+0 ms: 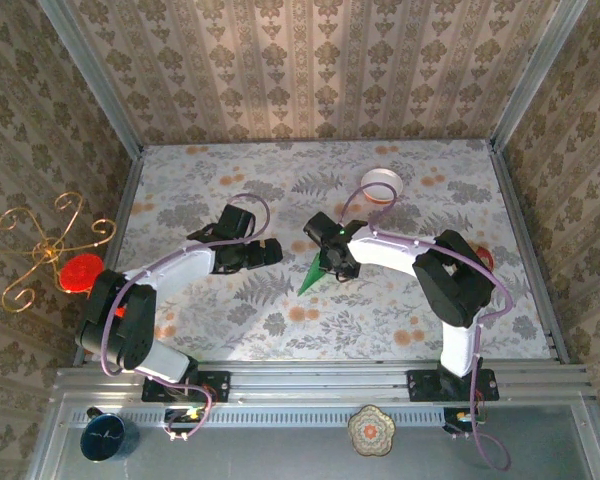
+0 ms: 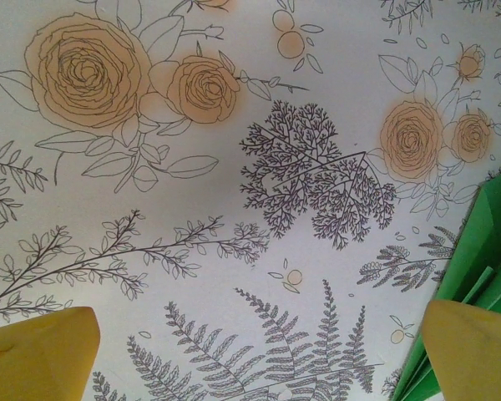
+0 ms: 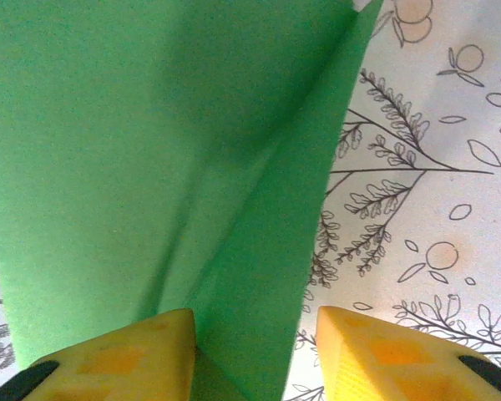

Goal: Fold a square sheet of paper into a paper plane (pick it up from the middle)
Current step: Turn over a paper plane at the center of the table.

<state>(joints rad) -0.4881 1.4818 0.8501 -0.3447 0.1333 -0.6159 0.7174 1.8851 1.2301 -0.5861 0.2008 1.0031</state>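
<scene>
- Our right gripper [image 3: 255,359] has its two yellow fingers [image 3: 117,359] partly apart. They straddle a raised fold of the green paper plane [image 3: 150,150].
- In the right wrist view, the finger on the left of the picture sits against the paper. Between the paper's edge and the other finger we see a strip of patterned table [image 3: 434,167], so we read the jaws as not clamped on the sheet.
- From above, the right gripper [image 1: 332,262] sits over the wide end of the paper plane [image 1: 310,276], near the middle of the table. The plane's narrow tip points toward the near left.
- Our left gripper [image 2: 255,359] stands with its jaws wide apart. Floral tablecloth shows between its fingers [image 2: 37,355], with the green paper's edge reaching in by the right-hand one.
- In the left wrist view, the paper plane [image 2: 488,242] lies at the right edge, just beside the right-hand fingertip. We cannot tell whether that fingertip touches it.
- From above, the left gripper [image 1: 270,250] points toward the plane from the left, close to it.
- Farther back, a white bowl [image 1: 382,184] with a red rim sits near the far edge, well apart from both grippers.
</scene>
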